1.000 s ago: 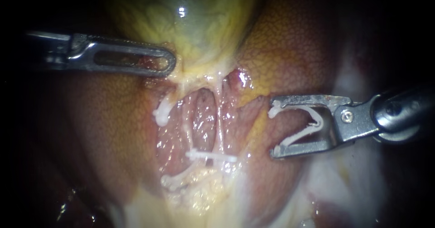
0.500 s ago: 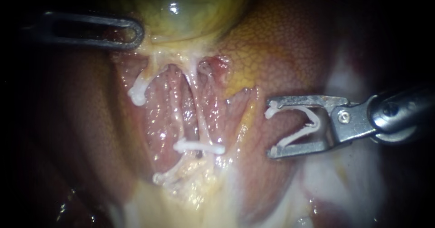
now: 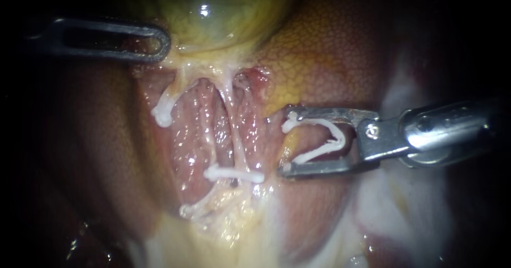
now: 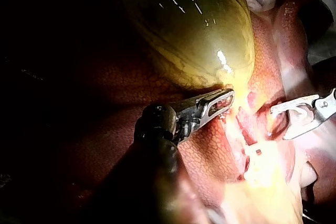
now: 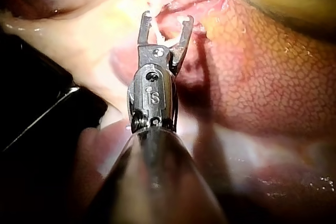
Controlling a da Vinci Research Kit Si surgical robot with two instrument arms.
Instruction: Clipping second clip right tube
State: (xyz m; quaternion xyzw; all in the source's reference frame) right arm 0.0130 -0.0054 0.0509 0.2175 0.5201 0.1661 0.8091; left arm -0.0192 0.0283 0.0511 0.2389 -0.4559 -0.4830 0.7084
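The right tube (image 3: 235, 135) runs down from the gallbladder (image 3: 223, 12), with a white clip (image 3: 234, 173) across its lower part. My right instrument (image 3: 286, 141) stands just right of this tube. Its jaws are wide apart and hold an open white clip (image 3: 319, 140); the tube is not between them. In the right wrist view the right instrument (image 5: 165, 20) points at the pale tubes ahead. My left instrument (image 3: 159, 41) is shut on tissue at the gallbladder's base and holds it toward the upper left, as the left instrument (image 4: 220, 103) also shows under the gallbladder (image 4: 194, 30).
A left tube (image 3: 175, 95) carries a white clip (image 3: 161, 114), and another clip (image 3: 187, 209) lies lower down. The liver (image 3: 330, 55) surrounds the dissected bed. Pale fatty tissue (image 3: 239, 236) lies below the tubes.
The left instrument pulled the gallbladder up and to the left, stretching the tubes. The right instrument then moved left with its open clip, close to the right tube.
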